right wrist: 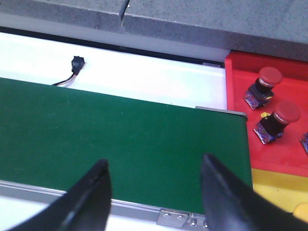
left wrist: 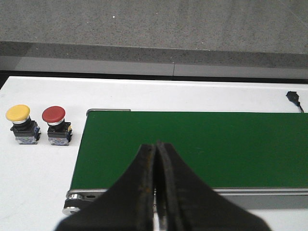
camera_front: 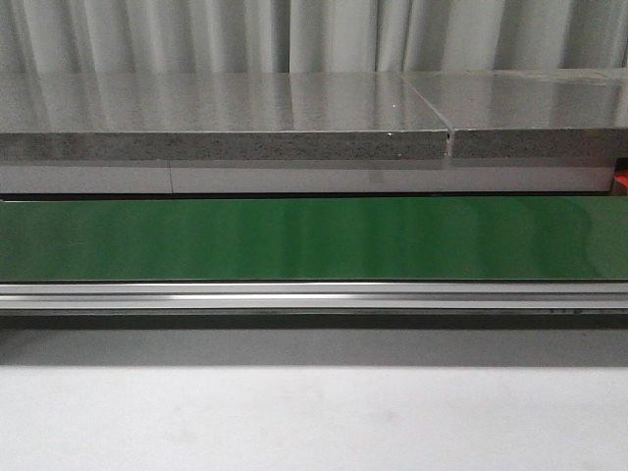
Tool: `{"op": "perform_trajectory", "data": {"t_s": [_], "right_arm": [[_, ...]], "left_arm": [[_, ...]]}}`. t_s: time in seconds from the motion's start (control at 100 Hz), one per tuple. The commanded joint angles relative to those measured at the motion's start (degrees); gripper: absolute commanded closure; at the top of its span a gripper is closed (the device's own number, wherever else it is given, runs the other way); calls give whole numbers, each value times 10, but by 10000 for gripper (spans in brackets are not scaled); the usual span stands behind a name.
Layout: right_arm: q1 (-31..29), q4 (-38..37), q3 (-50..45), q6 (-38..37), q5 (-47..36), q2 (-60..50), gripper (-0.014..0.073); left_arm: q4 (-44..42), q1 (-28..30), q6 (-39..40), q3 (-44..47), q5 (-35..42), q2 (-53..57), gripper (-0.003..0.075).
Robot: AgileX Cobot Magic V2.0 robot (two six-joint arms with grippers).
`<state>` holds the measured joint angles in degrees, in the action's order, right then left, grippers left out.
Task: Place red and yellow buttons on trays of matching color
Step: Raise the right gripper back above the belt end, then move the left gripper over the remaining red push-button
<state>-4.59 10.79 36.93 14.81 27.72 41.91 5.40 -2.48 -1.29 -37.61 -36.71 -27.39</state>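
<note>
Buttons waiting at the belt's far end, with both hands hovering over bare green.

The yellow button (left wrist: 18, 113) and red button (left wrist: 53, 114) stand side by side on the white worktop (left wrist: 33, 192), just beside the conveyor belt (left wrist: 192, 144); the left hand (left wrist: 155, 185) is pressed together and hangs above the belt, clear of them both. The right hand (right wrist: 154, 192) is spread near the red tray (right wrist: 284, 149), where two red buttons (right wrist: 284, 115) could be bumped.

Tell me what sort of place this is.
Probably a mock factory sorting station in a lab. A green conveyor belt crosses the white table, industrial push buttons, yellow and red, wait by its end, and a red tray already holds two red buttons.
</note>
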Motion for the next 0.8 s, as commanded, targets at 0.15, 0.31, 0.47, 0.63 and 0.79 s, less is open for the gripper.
{"op": "perform_trajectory", "data": {"t_s": [0.15, 0.31, 0.47, 0.63, 0.79], "right_arm": [[0, 4, 13, 7, -47, -5, 649], [0, 4, 13, 7, -45, -5, 662], [0, 4, 13, 7, -45, -5, 662], [0, 4, 13, 7, -45, -5, 662], [0, 4, 13, 7, -45, -5, 662]], "left_arm": [[5, -5, -1, -16, 42, -3, 739], [5, -5, -1, -16, 42, -3, 739], [4, -5, -1, -16, 42, -3, 739], [-1, -5, -1, -16, 43, -3, 727], [-1, -5, -1, -16, 43, -3, 520]]}}
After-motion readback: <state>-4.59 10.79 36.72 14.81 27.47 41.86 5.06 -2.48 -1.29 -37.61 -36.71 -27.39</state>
